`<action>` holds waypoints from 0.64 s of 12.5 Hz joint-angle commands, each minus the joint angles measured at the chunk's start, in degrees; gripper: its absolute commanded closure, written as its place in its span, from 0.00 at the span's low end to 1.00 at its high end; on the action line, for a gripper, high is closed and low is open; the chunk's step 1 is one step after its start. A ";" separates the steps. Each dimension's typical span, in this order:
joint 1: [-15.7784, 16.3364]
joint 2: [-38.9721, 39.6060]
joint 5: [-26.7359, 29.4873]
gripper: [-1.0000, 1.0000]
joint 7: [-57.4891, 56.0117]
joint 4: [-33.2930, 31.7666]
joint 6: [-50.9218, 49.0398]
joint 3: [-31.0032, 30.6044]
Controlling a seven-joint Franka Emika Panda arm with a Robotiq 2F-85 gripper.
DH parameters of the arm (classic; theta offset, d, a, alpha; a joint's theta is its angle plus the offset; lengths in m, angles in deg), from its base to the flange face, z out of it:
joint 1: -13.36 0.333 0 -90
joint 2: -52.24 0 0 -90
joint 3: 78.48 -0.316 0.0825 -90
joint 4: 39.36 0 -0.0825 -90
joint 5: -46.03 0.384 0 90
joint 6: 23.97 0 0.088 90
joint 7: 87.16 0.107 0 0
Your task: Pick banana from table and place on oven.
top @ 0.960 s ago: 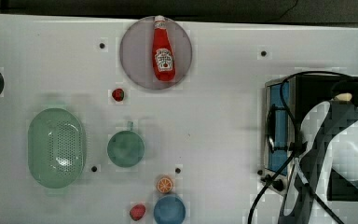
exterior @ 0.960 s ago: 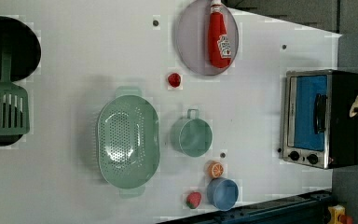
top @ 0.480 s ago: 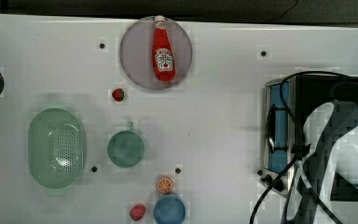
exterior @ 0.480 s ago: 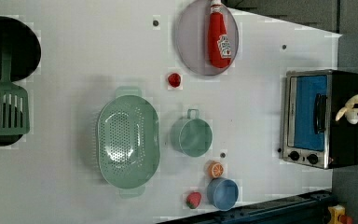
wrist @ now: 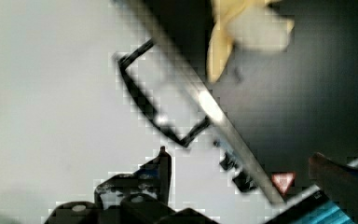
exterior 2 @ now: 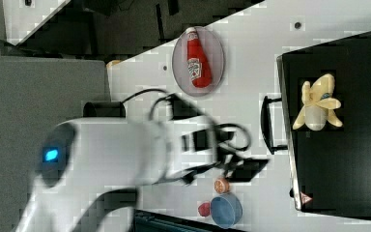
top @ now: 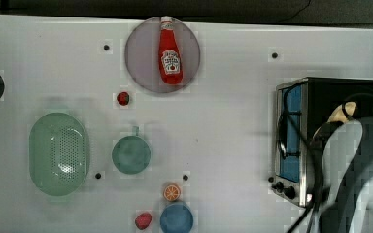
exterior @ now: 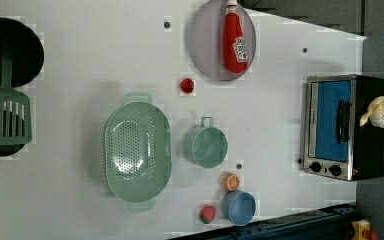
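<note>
We are seeing the banana (exterior 2: 317, 109) lying on the oven (exterior 2: 348, 164), placed; our gripper (wrist: 242, 182), at its seven o'clock, is gaping, holding nothing.

The pale yellow peeled-looking banana (exterior: 376, 111) now lies bare on the black top of the boxy silver-fronted oven (exterior: 371, 150), no longer covered by the gripper, which has let go. In the top view the white arm (top: 357, 174) sits lower, uncovering the banana.
</note>
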 commanded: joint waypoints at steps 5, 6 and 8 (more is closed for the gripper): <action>3.78 -18.17 -3.02 0.00 29.90 -2.77 -6.80 -18.80; 3.87 -19.84 -2.99 0.00 35.10 -4.76 -6.78 -21.83; 3.90 -22.64 -2.99 0.00 43.31 -7.66 -6.75 -26.74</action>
